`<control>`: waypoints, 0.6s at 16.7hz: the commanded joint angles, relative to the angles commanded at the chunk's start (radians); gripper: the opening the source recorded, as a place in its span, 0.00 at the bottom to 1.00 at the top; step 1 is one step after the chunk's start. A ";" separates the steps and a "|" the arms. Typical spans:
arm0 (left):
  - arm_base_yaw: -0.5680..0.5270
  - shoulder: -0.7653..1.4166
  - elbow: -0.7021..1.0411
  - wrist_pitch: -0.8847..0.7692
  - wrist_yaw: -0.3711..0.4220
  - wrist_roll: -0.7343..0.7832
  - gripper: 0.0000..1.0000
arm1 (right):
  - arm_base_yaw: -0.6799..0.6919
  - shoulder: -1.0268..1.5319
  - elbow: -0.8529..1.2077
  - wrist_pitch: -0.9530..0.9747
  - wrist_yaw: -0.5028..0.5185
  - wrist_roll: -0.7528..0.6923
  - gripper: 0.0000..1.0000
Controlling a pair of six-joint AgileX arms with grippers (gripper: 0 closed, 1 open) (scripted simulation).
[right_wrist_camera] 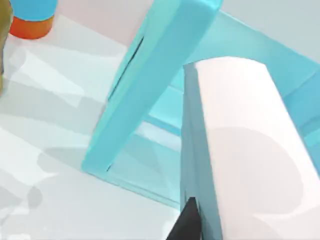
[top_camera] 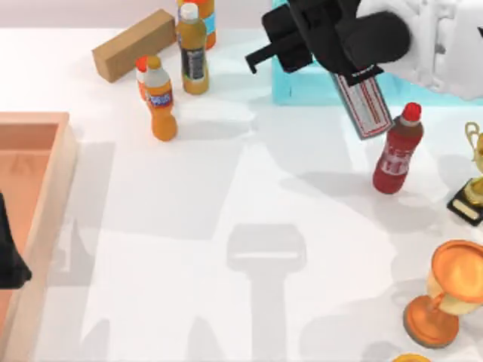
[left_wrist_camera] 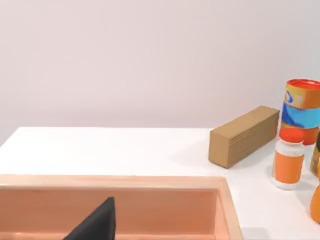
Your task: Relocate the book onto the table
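The left pincer (top_camera: 9,260) is parked over the wooden tray (top_camera: 45,196) at the bench's (top_camera: 226,226) left edge; its state cannot be told. Farther back, the book (top_camera: 364,105) is held clamped in the right pincer (top_camera: 343,72), lifted beside the light-blue shelf (top_camera: 302,87)

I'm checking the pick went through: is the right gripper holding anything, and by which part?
The right gripper holds the book by one end; the rest hangs out over the table.

Table (top_camera: 226,226) middle open — red bottle (top_camera: 397,151), trophies (top_camera: 445,298) right
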 joint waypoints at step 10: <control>0.000 0.000 0.000 0.000 0.000 0.000 1.00 | 0.579 0.578 0.311 -0.241 0.613 -0.329 0.00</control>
